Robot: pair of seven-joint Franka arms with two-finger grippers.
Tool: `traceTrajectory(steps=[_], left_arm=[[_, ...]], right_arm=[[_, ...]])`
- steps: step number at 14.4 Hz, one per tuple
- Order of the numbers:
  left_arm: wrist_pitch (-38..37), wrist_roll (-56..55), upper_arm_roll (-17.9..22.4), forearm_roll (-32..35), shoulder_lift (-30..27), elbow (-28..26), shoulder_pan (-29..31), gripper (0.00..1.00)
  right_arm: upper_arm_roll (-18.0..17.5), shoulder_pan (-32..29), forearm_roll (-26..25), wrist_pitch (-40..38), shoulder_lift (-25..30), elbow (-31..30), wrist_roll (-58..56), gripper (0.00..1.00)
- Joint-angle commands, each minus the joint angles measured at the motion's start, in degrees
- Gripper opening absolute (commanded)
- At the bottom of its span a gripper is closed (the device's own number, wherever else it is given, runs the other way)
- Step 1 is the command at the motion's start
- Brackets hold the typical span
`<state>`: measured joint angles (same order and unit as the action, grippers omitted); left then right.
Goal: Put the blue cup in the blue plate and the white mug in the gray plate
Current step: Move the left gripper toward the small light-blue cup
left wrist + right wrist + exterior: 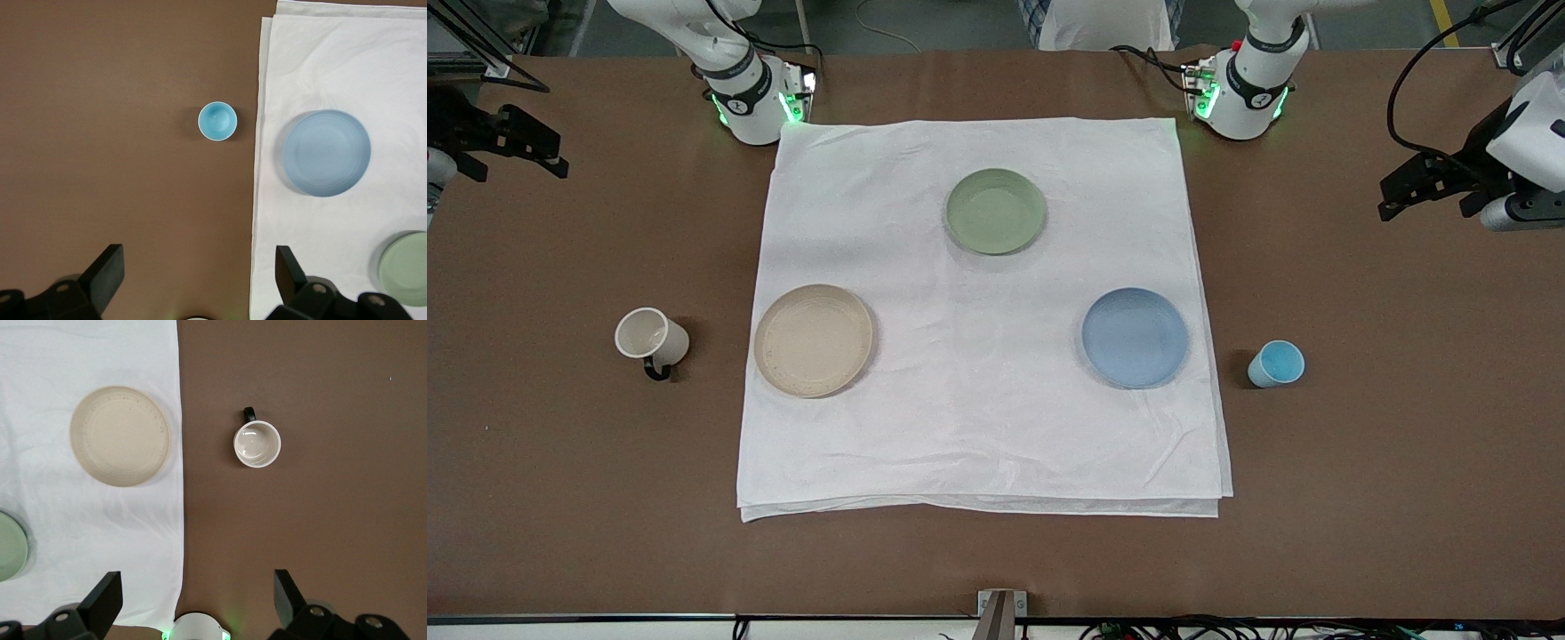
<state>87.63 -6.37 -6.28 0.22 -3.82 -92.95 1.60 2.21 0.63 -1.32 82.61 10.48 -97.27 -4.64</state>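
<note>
Overall, front view: three plates, one mug, one cup, one cloth, two grippers. White cloth (983, 320) lies on the brown table (1360, 498). On the cloth: green plate (995, 211) nearest the robot bases, gray plate (814, 340) toward the right arm's end, blue plate (1136, 337) toward the left arm's end. All three plates empty. White mug (651, 339) stands on bare table just off the cloth edge, beside the gray plate, handle pointing toward the front camera, nothing in it. Blue cup (1276, 364) stands upright on bare table beside the blue plate, apart from it, empty. Left gripper (1436, 185) is up over bare table at the left arm's end; right gripper (503, 142) is over bare table at the right arm's end. Both arms wait.

Left wrist view: left gripper (199, 277) spread wide, holding nothing, two fingers (107, 273) visible. Below it one blue cup (217, 121) on table near the cloth (333, 60) edge, blue plate (326, 153) and part of green plate (404, 268) on the cloth.

Right wrist view: right gripper (197, 599) also spread wide, empty. One white mug (257, 444) on table, gray plate (120, 435) on cloth (87, 353), sliver of green plate (10, 547).
</note>
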Motion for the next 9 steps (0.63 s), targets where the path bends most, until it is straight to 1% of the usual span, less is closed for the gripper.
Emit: traceTrajectory(steps=[1, 4, 6, 9], left_arm=[[-0.9, 1.2, 0.2, -0.2, 0.2, 0.7, 0.2, 1.00], [-0.9, 1.3, 0.5, -0.1, 1.3, 1.4, 0.3, 1.00], [-0.5, 1.6, 0.5, -0.1, 4.0, 1.6, 0.6, 1.00], [6.2, 1.6, 0.5, 0.0, 10.4, 0.8, 1.4, 1.00]], right_arm=[[-0.3, -1.2, 2.7, 0.9, 1.7, -1.6, -0.5, 1.00], [0.2, -1.0, 2.8, 0.6, 1.8, -1.6, -0.6, 1.00], [0.3, -1.1, 2.7, 0.8, 1.8, -1.6, -1.9, 1.00], [0.2, -0.9, 2.3, 0.8, 1.8, -1.5, -2.1, 1.00]])
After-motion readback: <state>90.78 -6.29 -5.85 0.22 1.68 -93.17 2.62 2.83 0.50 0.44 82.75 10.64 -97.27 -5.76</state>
